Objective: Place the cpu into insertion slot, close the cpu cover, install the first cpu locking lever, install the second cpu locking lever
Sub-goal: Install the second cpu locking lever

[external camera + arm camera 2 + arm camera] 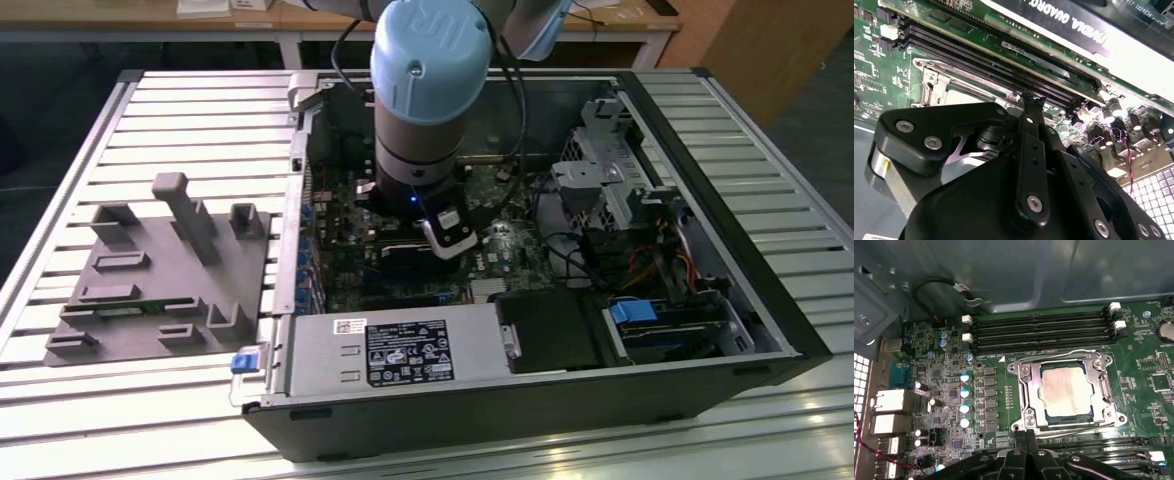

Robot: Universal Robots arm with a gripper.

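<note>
In the first wrist view the cpu (1064,390), with its dull silver top, lies flat in the insertion slot (1120,418). The cpu cover (1028,387), a silvery windowed frame, is down around it. Thin wire levers run along two opposite sides of the socket (1054,353) (1079,429). My gripper (1026,436) is shut, with its black fingertips together just off the socket's edge beside one wire lever. Nothing shows between them. In the second wrist view the gripper (1030,102) hangs close over the cpu cover (946,85). My arm (416,120) reaches down into the open computer case.
Long black memory slots (1039,332) run beside the socket, and a black graphics card (1064,20) lies past more slots. Upright capacitors (965,392) and rear ports (889,402) are nearby. The power supply (387,355), the drive cage (607,170) and a grey fixture plate (160,270) also show.
</note>
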